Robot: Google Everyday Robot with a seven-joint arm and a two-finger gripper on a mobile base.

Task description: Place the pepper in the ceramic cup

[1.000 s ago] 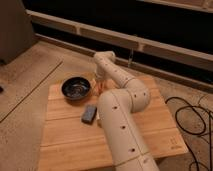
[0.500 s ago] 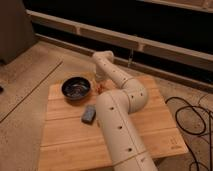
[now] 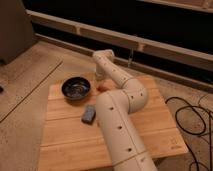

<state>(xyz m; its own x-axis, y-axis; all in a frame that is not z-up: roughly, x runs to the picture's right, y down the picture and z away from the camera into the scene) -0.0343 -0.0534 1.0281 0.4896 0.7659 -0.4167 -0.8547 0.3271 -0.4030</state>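
Looks like a robot lab / test space imo, not a home: bare speckled concrete floor (image 3: 25, 80) at 9 o'clock, plain wooden work table (image 3: 65, 135) in the middle, loose black cables (image 3: 192, 117) on the ground at 3 o'clock, long beige ledges (image 3: 165, 45) w/ dark panels across 12 o'clock. Cream robot arm (image 3: 120, 125) reaches over the table, gripper (image 3: 101, 79) over its far side.

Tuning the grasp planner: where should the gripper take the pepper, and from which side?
Likely from straight above, closing across the piece. The pepper is a small, low piece lying on the wooden table, between the dark bowl and the arm, so side approaches look crowded. The gripper is right over it, just closed.
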